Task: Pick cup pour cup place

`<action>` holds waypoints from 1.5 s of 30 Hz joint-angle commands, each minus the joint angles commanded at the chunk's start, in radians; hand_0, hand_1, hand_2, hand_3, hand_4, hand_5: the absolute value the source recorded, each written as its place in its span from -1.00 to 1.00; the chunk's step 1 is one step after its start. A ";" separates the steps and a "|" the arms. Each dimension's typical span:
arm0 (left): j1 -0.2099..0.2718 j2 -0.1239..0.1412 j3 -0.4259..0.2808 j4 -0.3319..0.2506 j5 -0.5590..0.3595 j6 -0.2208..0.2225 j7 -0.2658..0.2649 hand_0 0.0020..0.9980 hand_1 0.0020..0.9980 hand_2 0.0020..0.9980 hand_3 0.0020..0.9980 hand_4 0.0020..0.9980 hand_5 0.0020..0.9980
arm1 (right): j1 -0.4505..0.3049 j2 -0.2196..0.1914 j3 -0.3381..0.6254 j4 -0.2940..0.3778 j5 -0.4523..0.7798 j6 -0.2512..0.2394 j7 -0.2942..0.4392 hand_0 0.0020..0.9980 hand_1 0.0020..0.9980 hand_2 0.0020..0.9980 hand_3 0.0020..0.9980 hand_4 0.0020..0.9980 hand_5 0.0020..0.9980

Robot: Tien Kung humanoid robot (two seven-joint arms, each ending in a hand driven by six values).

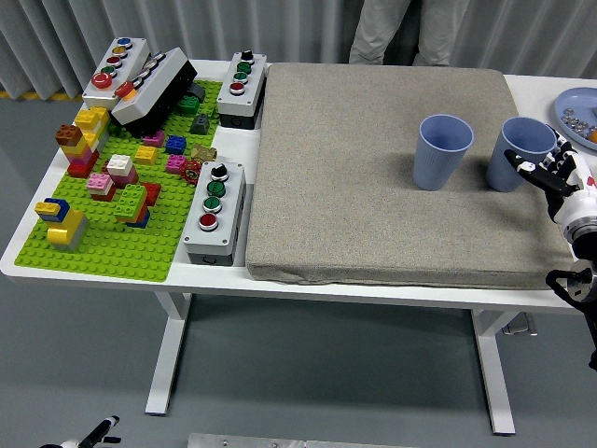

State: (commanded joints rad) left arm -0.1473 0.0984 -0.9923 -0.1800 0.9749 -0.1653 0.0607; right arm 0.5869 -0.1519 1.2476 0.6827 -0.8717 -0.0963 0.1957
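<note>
Two blue cups stand upright on the grey mat [373, 177]. The left cup [442, 151] is near the mat's middle right. The right cup [516, 151] stands at the mat's right edge. My right hand [550, 174] comes in from the right edge, fingers spread, right against the right cup's near side; the fingers are not wrapped around it. The inside of the cups is hard to make out. My left gripper's tip just shows at the bottom left.
A green brick baseplate [121, 233] with several coloured bricks lies at the left. Button boxes [214, 211] [242, 88] [115, 73] stand around it. A blue plate [580, 114] with small items sits at the far right. A person stands behind the table's far edge.
</note>
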 joint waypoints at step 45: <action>-0.001 0.003 0.006 0.000 0.001 0.000 -0.001 0.68 0.65 0.80 0.59 0.29 1.00 | 0.004 0.018 0.005 -0.019 0.028 -0.014 0.017 0.65 0.40 0.22 0.40 0.46 -0.67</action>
State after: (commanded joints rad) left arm -0.1484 0.1010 -0.9866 -0.1800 0.9763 -0.1654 0.0594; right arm 0.5910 -0.1338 1.2530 0.6641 -0.8435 -0.1103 0.2122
